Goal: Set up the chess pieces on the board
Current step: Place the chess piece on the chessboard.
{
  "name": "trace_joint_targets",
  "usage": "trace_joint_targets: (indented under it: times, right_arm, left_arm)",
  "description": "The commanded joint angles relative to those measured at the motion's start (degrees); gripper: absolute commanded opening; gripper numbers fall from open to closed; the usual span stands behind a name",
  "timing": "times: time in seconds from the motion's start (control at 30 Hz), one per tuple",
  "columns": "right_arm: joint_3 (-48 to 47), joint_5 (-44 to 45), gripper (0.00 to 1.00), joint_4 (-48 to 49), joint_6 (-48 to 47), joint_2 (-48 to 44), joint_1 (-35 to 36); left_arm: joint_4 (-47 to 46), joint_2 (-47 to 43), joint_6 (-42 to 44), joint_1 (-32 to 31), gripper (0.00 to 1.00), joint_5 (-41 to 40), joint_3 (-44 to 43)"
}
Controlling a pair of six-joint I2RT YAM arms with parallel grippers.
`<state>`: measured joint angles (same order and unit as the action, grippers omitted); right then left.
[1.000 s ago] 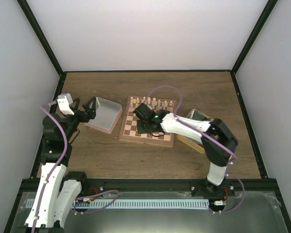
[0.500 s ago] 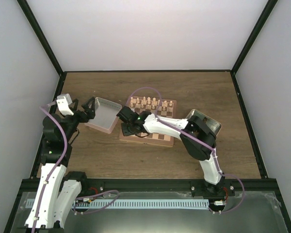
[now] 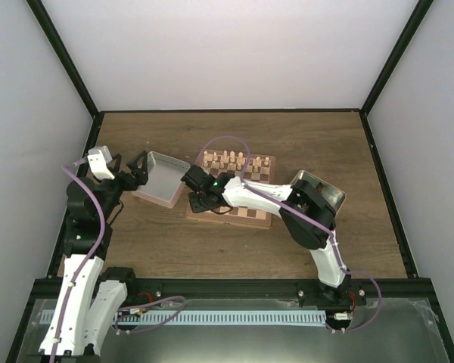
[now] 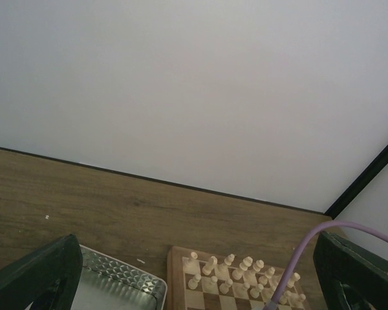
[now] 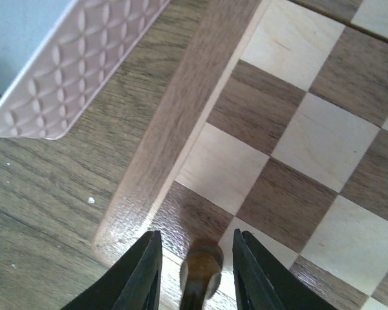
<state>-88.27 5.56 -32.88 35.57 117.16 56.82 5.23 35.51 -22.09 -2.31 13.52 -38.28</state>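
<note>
Your right gripper (image 5: 197,258) has its two fingers (image 5: 147,271) either side of a dark piece (image 5: 202,266). A thin gap shows on each side of the piece's top, so you cannot tell whether they clamp it lower down. The piece is over the dark corner square at the board's (image 5: 174,142) near-left corner, just inside the rim. You cannot tell whether it touches the square. Just beyond that rim, on the left, lies a patterned tin (image 5: 71,64), close to the board but apart from it.

Your left gripper (image 3: 139,171) is spread wide with nothing between its fingers. It hangs at the left side of that tin, toward the left edge of the table (image 3: 287,136).

The board sits mid-table. Cream pieces (image 3: 231,160) stand in its far rows. A second tin (image 3: 321,189) lies to its right, toward the right edge, partly under your right arm.
</note>
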Motion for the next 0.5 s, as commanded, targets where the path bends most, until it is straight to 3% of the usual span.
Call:
trace_joint_targets:
  times: [0.0, 0.2, 0.47]
  right_arm:
    - [-2.46, 1.07, 0.31, -3.99, -0.02, 0.72, 0.05]
    - [-2.43, 4.08, 0.21, -5.89, 0.32, 1.14, 0.07]
    - [-1.59, 4.37, 0.18, -6.51, 0.55, 0.89, 0.14]
  left_arm:
    - [-0.38, -0.51, 0.66, 0.37, 1.0, -0.33, -0.05]
    - [-0.37, -0.46, 0.64, 0.37, 1.0, -0.42, 0.0]
    - [-0.47, -0.44, 0.64, 0.36, 1.0, -0.34, -0.03]
